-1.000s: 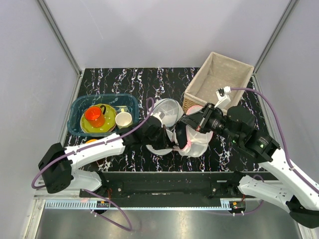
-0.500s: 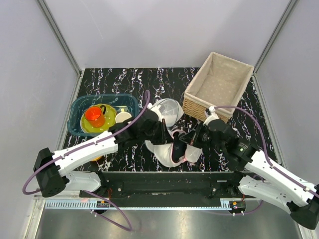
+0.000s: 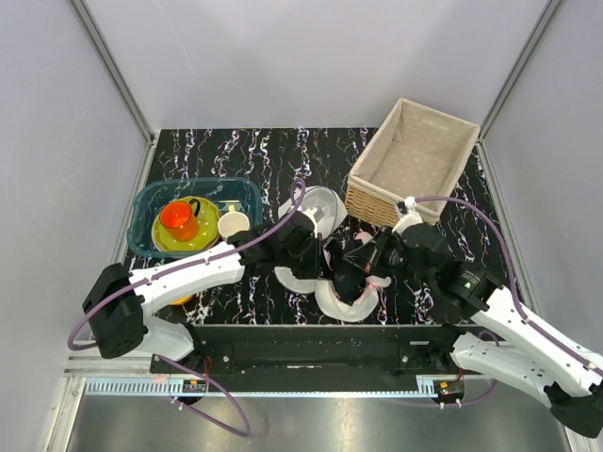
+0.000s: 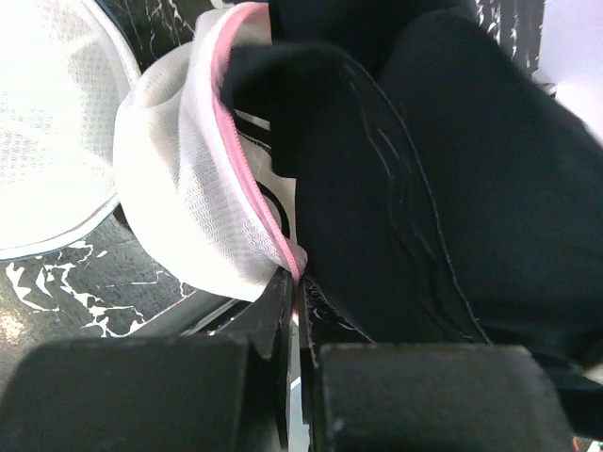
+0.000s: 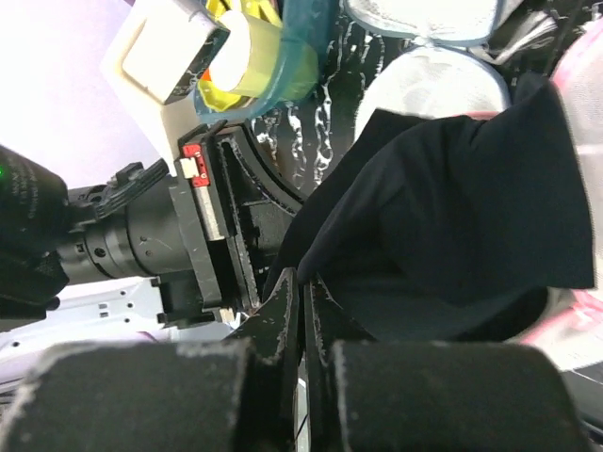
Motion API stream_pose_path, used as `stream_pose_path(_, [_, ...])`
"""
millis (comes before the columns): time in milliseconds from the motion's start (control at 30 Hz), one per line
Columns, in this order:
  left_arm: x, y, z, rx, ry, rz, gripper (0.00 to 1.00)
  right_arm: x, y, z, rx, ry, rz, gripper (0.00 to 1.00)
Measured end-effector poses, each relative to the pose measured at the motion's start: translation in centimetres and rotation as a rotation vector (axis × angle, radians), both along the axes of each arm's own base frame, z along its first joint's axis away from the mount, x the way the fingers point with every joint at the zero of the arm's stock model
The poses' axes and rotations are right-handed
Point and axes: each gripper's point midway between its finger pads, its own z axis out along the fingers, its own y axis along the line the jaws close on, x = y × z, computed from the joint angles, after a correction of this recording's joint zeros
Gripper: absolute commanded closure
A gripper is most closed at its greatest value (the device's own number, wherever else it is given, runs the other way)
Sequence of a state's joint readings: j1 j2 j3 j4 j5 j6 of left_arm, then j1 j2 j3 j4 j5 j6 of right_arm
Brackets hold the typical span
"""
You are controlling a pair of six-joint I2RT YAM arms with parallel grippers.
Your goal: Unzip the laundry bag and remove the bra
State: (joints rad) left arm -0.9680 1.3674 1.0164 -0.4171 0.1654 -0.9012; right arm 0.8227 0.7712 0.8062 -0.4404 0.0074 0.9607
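Observation:
The laundry bag (image 3: 337, 303), white mesh with a pink rim, lies open near the table's front edge between the two grippers. A black bra (image 3: 350, 279) bulges out of it. My left gripper (image 3: 318, 264) is shut on the bag's pink zipper rim (image 4: 247, 169), with the fingertips pinching it in the left wrist view (image 4: 297, 275). My right gripper (image 3: 360, 260) is shut on an edge of the black bra (image 5: 452, 207), with the fingertips pinching the fabric in the right wrist view (image 5: 306, 279). The bag's pink rim (image 5: 577, 66) shows behind the bra.
An all-white mesh dome (image 3: 317, 204) sits just behind the grippers and shows in the left wrist view (image 4: 47, 122). A wicker basket (image 3: 369, 196) stands at the back right. A blue bin (image 3: 151, 196) with an orange cup, plate and white cup is at the left.
The right gripper has moved lower. The bag has opened out and the black bra now shows outside it, drawn by the right gripper.

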Motion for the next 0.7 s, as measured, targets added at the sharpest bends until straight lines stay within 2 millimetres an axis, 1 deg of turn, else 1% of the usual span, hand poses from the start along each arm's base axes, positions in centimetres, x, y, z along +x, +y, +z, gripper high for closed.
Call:
stream_pose_path(33, [-0.1,-0.1,-0.5,0.008,0.010,-0.010,1.00,0.0,-0.3,-0.5,-0.026,0.013,-0.007,1.00])
stream_pose_path(67, [-0.2,-0.2,-0.8,0.014,0.018,-0.016,1.00,0.0,-0.7,-0.4,-0.045,0.013,-0.016,1.00])
stream_pose_path(100, [-0.2,-0.3,-1.0,0.015,0.021,-0.020,1.00,0.0,-1.0,0.2,-0.051,0.001,-0.027,1.00])
stream_pose_path(167, [-0.2,-0.4,-1.1,0.012,0.022,-0.027,1.00,0.5,-1.8,3.2,-0.041,-0.069,-0.058,1.00])
stream_pose_path(233, [0.0,-0.6,-1.0,0.001,0.020,-0.029,1.00,0.9,-2.7,7.4,-0.012,-0.161,-0.089,1.00])
stream_pose_path(333, [0.2,-0.9,-1.3,-0.007,0.025,-0.035,1.00,1.4,-3.7,12.8,0.032,-0.283,-0.133,1.00])
stream_pose_path(400, [0.2,-1.0,-1.7,-0.001,0.036,-0.039,1.00,1.7,-4.6,15.4,0.043,-0.344,-0.168,1.00])
stream_pose_path(433, [0.1,-1.0,-1.8,0.001,0.040,-0.041,1.00,2.0,-4.9,16.3,0.039,-0.368,-0.186,1.00])
stream_pose_path(500, [0.1,-1.0,-1.8,-0.001,0.042,-0.042,1.00,2.7,-5.3,17.2,0.012,-0.396,-0.220,1.00])
stream_pose_path(700, [0.1,-1.2,-1.6,-0.011,0.034,-0.053,1.00,6.2,-6.4,20.5,-0.127,-0.499,-0.353,1.00])
